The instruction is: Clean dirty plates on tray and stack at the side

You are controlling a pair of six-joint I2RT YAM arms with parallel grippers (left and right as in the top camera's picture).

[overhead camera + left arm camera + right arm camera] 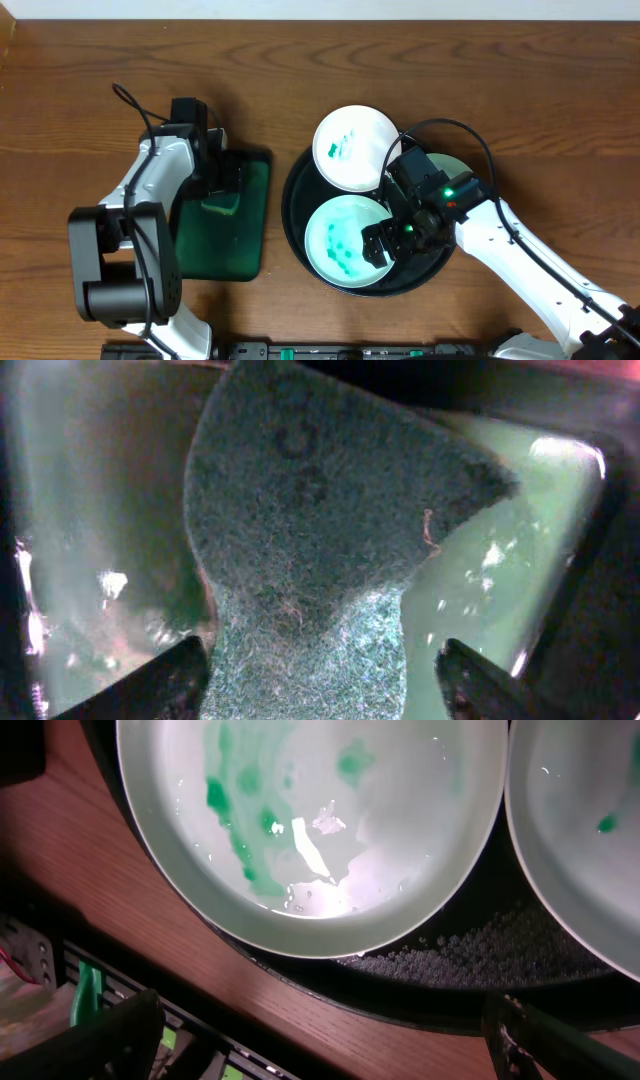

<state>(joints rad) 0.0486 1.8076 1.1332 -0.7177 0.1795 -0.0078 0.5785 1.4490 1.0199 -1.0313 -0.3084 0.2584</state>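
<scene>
Under the right gripper (378,245), third plate (458,163) mostly hidden, tray (289,205) rim partly covered.

White plates (345,240), teal smears, lying in round black tray (292,215)

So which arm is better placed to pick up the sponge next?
Left. The left tool hangs open directly over the sponge in the green tray, a finger on either side. The right tool is over a smeared plate in the black tray.
</scene>
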